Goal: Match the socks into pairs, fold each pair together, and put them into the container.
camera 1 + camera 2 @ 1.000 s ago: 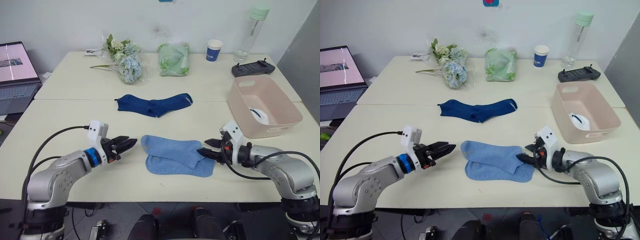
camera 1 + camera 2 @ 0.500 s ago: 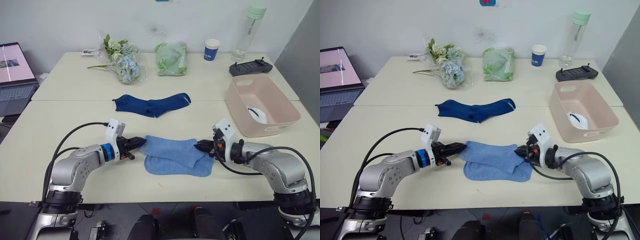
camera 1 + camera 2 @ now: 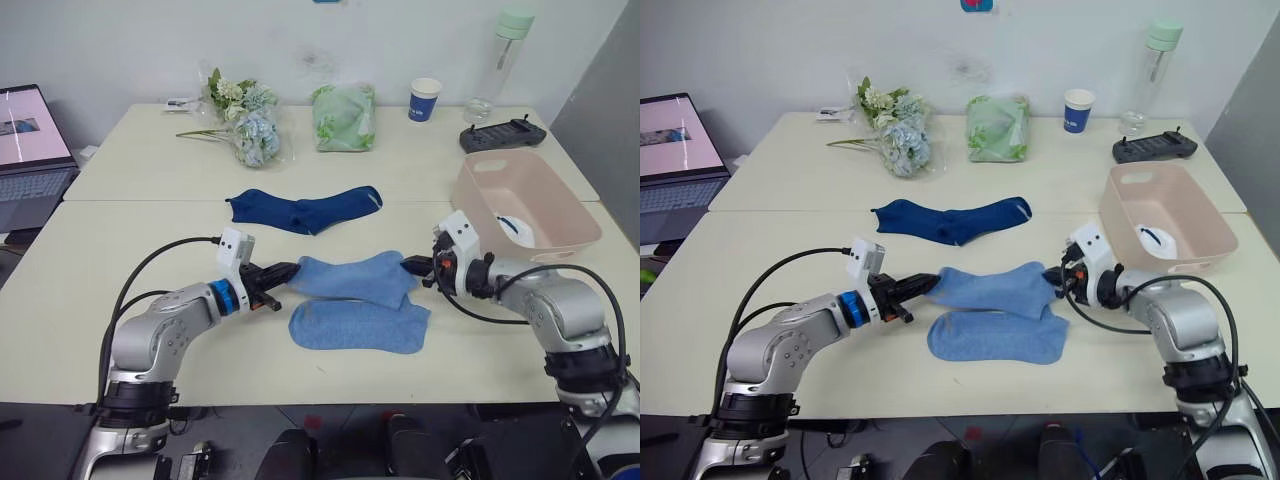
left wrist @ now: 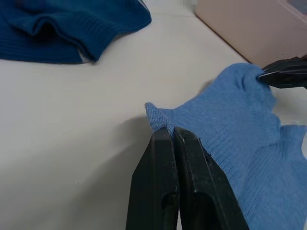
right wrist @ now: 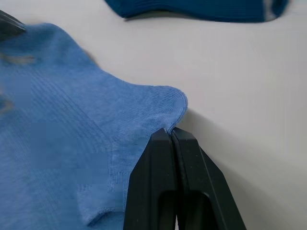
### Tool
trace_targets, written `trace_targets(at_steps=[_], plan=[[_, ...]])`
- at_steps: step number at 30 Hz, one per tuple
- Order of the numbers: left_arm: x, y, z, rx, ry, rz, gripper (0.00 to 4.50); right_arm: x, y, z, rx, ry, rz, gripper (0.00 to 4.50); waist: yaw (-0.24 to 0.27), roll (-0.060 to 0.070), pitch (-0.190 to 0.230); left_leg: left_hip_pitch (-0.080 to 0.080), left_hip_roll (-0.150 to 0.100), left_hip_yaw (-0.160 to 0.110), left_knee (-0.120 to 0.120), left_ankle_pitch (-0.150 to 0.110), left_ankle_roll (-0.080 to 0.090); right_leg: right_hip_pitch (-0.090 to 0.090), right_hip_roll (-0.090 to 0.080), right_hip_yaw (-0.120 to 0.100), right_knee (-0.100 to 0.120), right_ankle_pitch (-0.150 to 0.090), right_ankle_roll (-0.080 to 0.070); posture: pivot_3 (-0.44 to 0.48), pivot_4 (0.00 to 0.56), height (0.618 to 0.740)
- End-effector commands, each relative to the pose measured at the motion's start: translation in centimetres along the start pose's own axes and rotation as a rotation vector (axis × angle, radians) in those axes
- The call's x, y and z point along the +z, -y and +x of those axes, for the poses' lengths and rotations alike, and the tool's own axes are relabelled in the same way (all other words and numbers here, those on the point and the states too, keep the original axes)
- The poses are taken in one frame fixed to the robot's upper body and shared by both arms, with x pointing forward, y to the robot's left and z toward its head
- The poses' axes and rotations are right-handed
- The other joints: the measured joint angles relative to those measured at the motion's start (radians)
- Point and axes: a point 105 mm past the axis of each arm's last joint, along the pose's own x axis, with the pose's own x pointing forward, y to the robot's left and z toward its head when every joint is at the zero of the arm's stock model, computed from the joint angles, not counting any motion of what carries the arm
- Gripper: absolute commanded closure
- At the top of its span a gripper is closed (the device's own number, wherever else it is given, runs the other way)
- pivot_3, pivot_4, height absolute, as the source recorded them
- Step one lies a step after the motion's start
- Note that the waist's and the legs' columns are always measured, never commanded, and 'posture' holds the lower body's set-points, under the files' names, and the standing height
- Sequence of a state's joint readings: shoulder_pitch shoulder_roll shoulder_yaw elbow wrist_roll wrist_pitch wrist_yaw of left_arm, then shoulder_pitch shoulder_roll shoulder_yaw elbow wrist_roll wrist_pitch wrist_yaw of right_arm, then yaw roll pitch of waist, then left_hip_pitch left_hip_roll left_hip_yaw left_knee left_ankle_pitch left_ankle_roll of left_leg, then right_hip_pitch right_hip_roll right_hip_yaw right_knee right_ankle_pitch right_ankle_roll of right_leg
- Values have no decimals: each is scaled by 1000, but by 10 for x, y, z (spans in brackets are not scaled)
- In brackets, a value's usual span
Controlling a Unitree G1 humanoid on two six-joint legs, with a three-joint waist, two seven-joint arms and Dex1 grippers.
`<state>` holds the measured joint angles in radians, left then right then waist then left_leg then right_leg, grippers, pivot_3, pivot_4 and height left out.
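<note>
Two light blue socks lie at the table's front middle. The upper sock [image 3: 350, 277] is stretched between both grippers and sits partly over the lower sock [image 3: 355, 326], which lies flat. My left gripper [image 3: 293, 268] is shut on the upper sock's left end [image 4: 163, 120]. My right gripper [image 3: 408, 266] is shut on its right end [image 5: 163, 108]. Two dark navy socks [image 3: 305, 210] lie overlapped farther back. The pale pink container [image 3: 480, 215] stands at the right with a white sock [image 3: 517, 228] inside.
Along the back of the table are a bunch of flowers [image 3: 245, 125], a green bag [image 3: 345, 117], a blue paper cup [image 3: 425, 99], a bottle [image 3: 500, 60] and a black controller [image 3: 505, 135]. A laptop [image 3: 30, 150] sits at the far left.
Both grippers, open and apart from the socks a second ago, moved in, shut on the ends of the upper light blue sock and drew it back partly off the lower one.
</note>
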<state>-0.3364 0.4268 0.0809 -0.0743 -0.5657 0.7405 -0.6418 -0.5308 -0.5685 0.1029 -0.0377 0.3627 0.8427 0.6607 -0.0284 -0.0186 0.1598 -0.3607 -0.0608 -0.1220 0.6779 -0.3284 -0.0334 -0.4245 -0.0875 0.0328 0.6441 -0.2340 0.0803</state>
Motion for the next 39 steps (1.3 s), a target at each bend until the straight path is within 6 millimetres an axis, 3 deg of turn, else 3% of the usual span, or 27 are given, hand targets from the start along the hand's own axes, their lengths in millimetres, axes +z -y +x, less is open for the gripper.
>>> trace_targets(at_steps=[1,5,9,10,15,17,20,22,26,30,34,39], plan=[[4,-9,13,81,52,33,4498,4,12,8,-38,18,-78,4479,0,0,0,0,0,0,0,0,0,0,0,0,0,0,0,0,150,740],[8,-15,25,115,101,18,4498,5,24,16,-69,35,-91,4479,-2,0,0,0,0,0,0,0,0,-1,0,0,0,0,0,0,150,740],[-10,-15,30,84,15,64,4498,3,22,17,-49,32,-116,4479,-3,0,0,0,0,1,0,0,0,-1,0,0,0,0,0,0,150,740],[-10,-13,28,62,11,72,4500,4,21,16,-45,41,-130,4289,-3,0,0,0,0,1,0,0,0,-1,0,0,0,0,0,0,150,740],[-9,-15,22,45,10,93,3201,12,25,11,-74,91,-205,2766,-2,0,0,-1,0,0,0,0,0,-1,0,0,0,0,0,0,150,740],[-5,-24,9,80,-7,152,2583,27,21,-2,-47,191,-253,2068,-2,0,0,-1,0,0,0,0,0,-1,0,0,0,0,0,0,150,740],[1,-24,-7,50,-26,334,1684,27,0,-18,92,224,-304,2055,-4,0,0,-1,1,0,-1,0,0,-2,0,0,0,0,0,0,150,740],[2,-11,-13,-55,-42,494,1684,10,-12,-24,174,146,-403,2055,-1,0,0,-1,1,0,-1,0,0,-2,0,0,-1,0,0,0,150,740],[-6,-5,-9,-153,-87,682,1684,-10,-15,-24,223,73,-516,2055,3,0,0,0,1,0,0,0,0,1,0,0,-1,0,0,0,150,740],[-8,1,9,-243,-113,918,1684,-32,-13,-24,295,-17,-720,2055,4,0,0,0,-1,1,0,0,0,1,0,-1,-1,0,0,0,150,740],[-19,-4,14,-284,-167,988,1684,-39,-4,-17,286,-37,-861,2055,-5,0,0,0,-1,3,-1,0,0,-1,0,0,-1,0,0,0,150,740],[-27,-11,17,-303,-195,1014,1684,-31,-8,-4,298,17,-910,2055,-5,0,0,4,0,9,-1,0,0,1,1,2,1,0,0,0,150,740]])
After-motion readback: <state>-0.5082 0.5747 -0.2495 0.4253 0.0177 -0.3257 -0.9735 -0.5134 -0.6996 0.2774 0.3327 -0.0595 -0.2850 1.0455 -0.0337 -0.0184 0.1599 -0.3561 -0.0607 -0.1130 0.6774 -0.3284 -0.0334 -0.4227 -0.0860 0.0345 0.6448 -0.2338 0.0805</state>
